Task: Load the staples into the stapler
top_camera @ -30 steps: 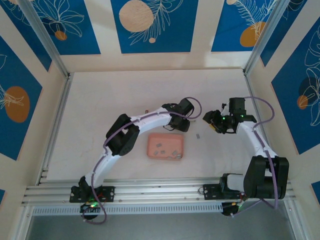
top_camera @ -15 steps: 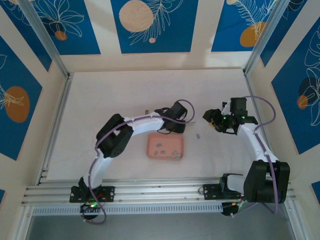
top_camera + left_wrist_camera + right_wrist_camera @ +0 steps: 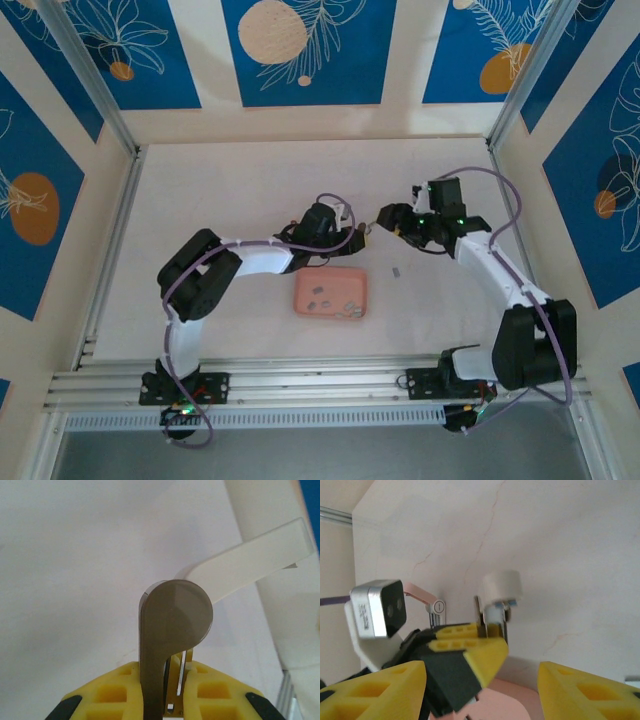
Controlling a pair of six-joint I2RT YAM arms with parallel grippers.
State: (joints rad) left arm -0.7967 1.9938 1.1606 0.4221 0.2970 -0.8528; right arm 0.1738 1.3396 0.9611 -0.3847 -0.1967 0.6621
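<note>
My left gripper (image 3: 172, 667) is shut on the stapler (image 3: 175, 615). Its grey-brown rounded metal part stands upright between the yellow fingers, and its white lid (image 3: 250, 562) swings out to the upper right. Seen from above, the left gripper (image 3: 352, 236) holds the stapler (image 3: 366, 230) just behind the pink tray (image 3: 302, 282). Several small grey staples (image 3: 322, 296) lie in that tray. My right gripper (image 3: 386, 216) is open and close to the stapler's right side. In the right wrist view its yellow fingers (image 3: 375, 690) stand wide apart, facing the stapler's white end (image 3: 502, 585).
One loose staple strip (image 3: 396, 270) lies on the table to the right of the tray. Aluminium rails (image 3: 320, 385) run along the near edge, and panel walls close in the back and both sides. The left wrist camera (image 3: 377, 607) faces my right gripper.
The left gripper closed on the stapler and lifted it. The right gripper moved left toward it and opened wider.
</note>
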